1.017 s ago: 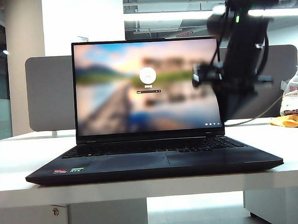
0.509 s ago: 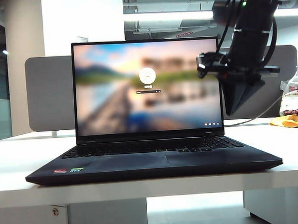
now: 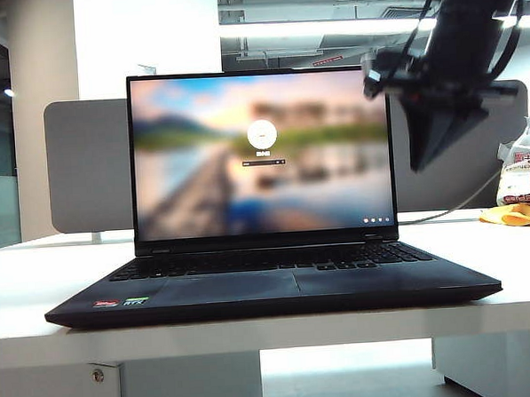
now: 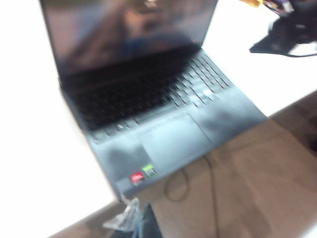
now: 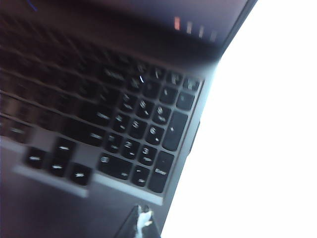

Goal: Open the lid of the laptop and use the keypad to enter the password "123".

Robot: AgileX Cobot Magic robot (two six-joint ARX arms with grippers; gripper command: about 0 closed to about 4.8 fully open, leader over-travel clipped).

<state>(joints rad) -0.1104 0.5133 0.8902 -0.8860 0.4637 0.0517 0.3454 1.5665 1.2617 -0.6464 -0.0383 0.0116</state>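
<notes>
Blue-black laptop (image 3: 272, 291) at centre frame in the exterior view, on a white table (image 3: 21, 291), lid (image 3: 261, 154) already raised and showing a blurred lakeside login screen with a round avatar and an entry field. Grey divider panel (image 3: 90, 163) behind. Right gripper (image 3: 427, 145) hanging at upper right of the frame, beside the lid's right edge and well above the deck, fingers pressed together into one point aiming down. Lid step judged done; password entry not visibly begun. Red and green stickers on the lower-left palm rest, the green one reading "RTX"; red print on a bag (image 3: 522, 181) at far right, too small to read. Left wrist view, blurred: whole laptop seen at an angle, keypad (image 4: 148, 96) across the middle of the frame, touchpad (image 4: 173, 140) below it, stickers near the bottom edge; left gripper (image 4: 130, 220) only a sliver at the lower edge, open or closed impossible to tell. Right wrist view: number block (image 5: 143, 134) at centre, digits 2 and 3 legible, "Enter" at its lower right; closed fingertips at the bottom edge. Next move, by judgement: keep raising the right gripper and withdraw it away from the laptop.
</notes>
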